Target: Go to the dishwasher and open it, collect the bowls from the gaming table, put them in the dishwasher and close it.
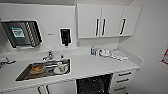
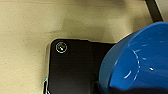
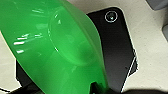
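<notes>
**Q:** Closest to the cameras, what is there?

**A:** Against the left wrist sits a blue bowl (image 2: 135,65), smooth glossy plastic, round and tilted on edge, its rim running into the dark gripper parts at the frame's edge. The fingers themselves are too hard to make out to say how far they are closed. Behind it is speckled beige floor (image 2: 25,37).

**Q:** And the other arm?

**A:** At the right wrist a green bowl (image 3: 57,50) of translucent shiny plastic, also tilted, its rim meeting a dark part of the gripper. Again I cannot tell how the fingers stand.

**Q:** What lies ahead of the robot?

**A:** Under the near edge of a smooth white counter (image 1: 87,66), the dishwasher (image 1: 93,85) shows a dark open cavity, beside white drawers (image 1: 123,80) with dark bar handles. Set into the counter is a rectangular steel sink (image 1: 23,75) holding dishes, with a tap (image 1: 48,56) behind it. Further back, small bottles (image 1: 93,51) and a folded cloth (image 1: 119,55) stand by the wall. Above hang white cupboards (image 1: 107,21) with dark handles.
</notes>
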You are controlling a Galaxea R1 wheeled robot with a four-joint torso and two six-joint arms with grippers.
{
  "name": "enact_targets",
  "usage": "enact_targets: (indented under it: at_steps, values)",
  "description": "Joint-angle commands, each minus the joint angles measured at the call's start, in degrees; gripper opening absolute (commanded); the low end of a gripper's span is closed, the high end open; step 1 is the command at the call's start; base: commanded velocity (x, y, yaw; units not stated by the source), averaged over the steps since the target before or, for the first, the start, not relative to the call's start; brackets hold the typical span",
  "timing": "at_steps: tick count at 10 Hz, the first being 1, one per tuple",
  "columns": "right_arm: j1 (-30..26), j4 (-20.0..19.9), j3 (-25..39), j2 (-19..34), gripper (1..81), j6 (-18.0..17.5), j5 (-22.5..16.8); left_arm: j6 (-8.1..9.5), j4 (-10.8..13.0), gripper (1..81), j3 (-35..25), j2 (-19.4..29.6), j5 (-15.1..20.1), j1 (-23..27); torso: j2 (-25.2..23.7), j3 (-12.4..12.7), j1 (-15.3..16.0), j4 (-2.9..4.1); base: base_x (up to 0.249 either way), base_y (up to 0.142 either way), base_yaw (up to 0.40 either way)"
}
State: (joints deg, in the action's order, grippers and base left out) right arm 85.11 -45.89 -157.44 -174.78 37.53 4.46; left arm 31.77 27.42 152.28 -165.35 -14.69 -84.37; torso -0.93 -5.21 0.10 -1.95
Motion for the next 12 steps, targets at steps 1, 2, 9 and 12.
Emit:
enact_targets:
  at_steps: [1,2,9,12]
  values:
    - [-2.18,0.80,0.39,-0.07,1.0,0.35,-4.64,0.22,0.53,1.0,-0.23,0.99,1.77,2.14,0.00,0.00,0.00,0.00,0.000,0.000,0.000]
    - [-2.26,0.80,0.92,0.37,1.0,0.26,-4.99,0.14,0.62,1.0,-0.58,1.16,1.77,2.06,0.00,0.00,0.00,0.00,0.000,0.000,0.000]
    - [-3.41,0.18,23.41,15.21,1.0,-0.09,-5.25,0.22,0.53,1.0,-20.34,13.89,0.45,2.06,0.00,0.00,-0.02,0.00,0.000,0.000,0.000]
    - [-4.03,0.09,25.18,17.33,1.0,-0.09,-5.25,0.14,0.44,1.0,-28.70,19.69,0.36,2.50,0.00,0.00,-0.02,0.00,0.000,0.000,0.000]
